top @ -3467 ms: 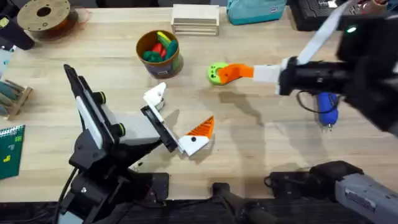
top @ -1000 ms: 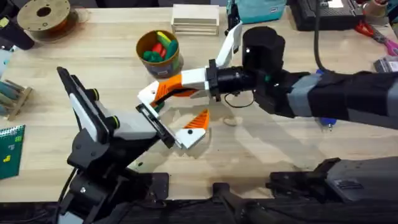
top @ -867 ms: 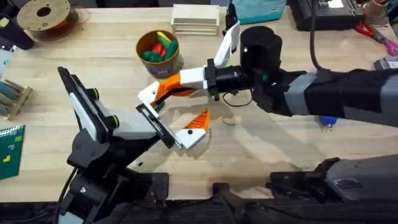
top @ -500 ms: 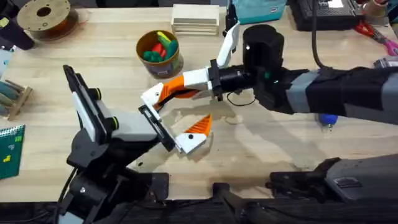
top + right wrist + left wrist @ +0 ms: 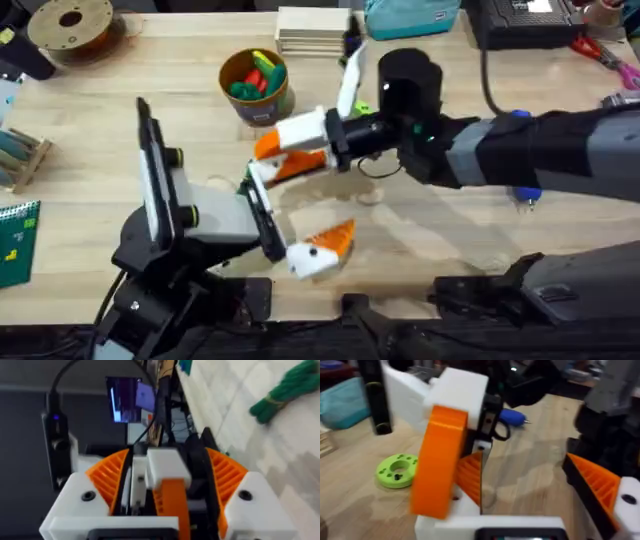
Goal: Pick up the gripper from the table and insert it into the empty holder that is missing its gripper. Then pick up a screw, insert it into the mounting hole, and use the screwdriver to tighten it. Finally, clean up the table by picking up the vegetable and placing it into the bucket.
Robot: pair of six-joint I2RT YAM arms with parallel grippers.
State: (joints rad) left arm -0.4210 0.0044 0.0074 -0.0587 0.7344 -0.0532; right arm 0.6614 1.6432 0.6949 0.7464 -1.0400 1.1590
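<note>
Left gripper [image 5: 290, 215] swung since half a second ago: its orange-tipped finger [image 5: 325, 245] dropped toward 6 o'clock and the arm's upright link shifted toward 3 o'clock. Right gripper [image 5: 285, 150] barely moved.

- Right arm reached across the table from 3 o'clock and ended at centre, just at 5 o'clock of the bucket [image 5: 255, 85].
- In the right wrist view, the two ribbed orange pads [image 5: 107, 480] flanked the gripper [image 5: 172, 505], a smooth orange piece between them, with the white holder [image 5: 162, 467] directly against it. Whether the piece was fully seated on the holder – couldn't tell.
- Left pincer stood wide apart. The right arm's fingers sat outside the gap, around the finger at the 12 o'clock side of it. Nothing was pinched by the left fingers themselves.
- Screwdriver [image 5: 527, 192] lay at 3 o'clock, half hidden under the right arm. The left wrist view showed its blue body [image 5: 512, 417] flat on the wood, beyond the fingers.
- Vegetable [image 5: 285, 387] lay on the table, loose, close beside the left pincer. I couldn't place it reliably from overhead.
- Bucket stood upright at 11 o'clock of centre, with toy pieces already in it.
- Green ring disc [image 5: 397, 470] lay flat on the table, beside the right arm's fingers – touching neither.
</note>
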